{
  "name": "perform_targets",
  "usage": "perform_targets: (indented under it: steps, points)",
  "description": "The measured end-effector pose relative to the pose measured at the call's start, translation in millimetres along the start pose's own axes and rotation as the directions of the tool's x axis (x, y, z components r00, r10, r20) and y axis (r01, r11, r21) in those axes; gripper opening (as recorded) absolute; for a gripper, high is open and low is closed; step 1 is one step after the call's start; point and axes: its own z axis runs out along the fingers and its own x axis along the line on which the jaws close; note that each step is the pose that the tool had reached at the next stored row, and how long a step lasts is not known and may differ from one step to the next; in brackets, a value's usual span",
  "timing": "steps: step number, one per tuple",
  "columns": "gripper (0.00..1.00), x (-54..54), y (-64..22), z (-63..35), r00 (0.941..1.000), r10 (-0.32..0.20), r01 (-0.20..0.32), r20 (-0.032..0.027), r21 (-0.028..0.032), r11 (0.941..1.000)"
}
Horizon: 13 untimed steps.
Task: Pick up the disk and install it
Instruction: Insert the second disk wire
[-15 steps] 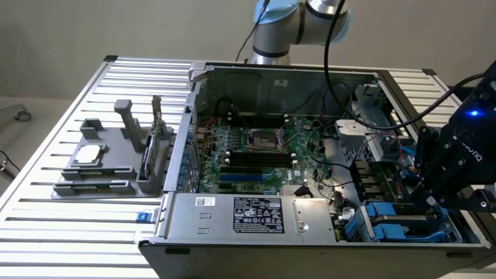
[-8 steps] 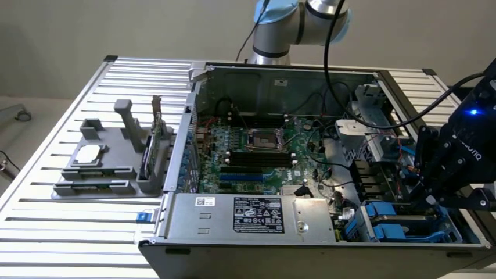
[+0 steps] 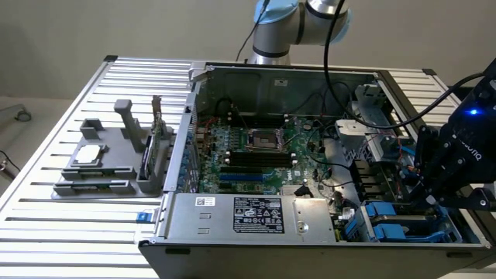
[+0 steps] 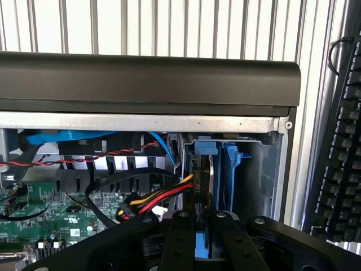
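The hand, nearly closed, is gripping the disk, standing on edge inside the computer case.

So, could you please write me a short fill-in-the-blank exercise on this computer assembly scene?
1. The gripper is shut on the disk, whose plastic carrier is coloured ____.
2. Beside the computer case, on the slatted table, lies a black ____.
3. The silver power supply in the case bears a sticker coloured ____.
Missing words: blue; keyboard; white.
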Motion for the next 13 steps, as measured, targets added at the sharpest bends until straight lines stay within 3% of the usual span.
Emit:
perform_targets:
  steps: [13]
  points:
    - [0.16,0.1,0.1,1.0,1.0,-0.006,0.006,0.0005,-0.0009,1.0]
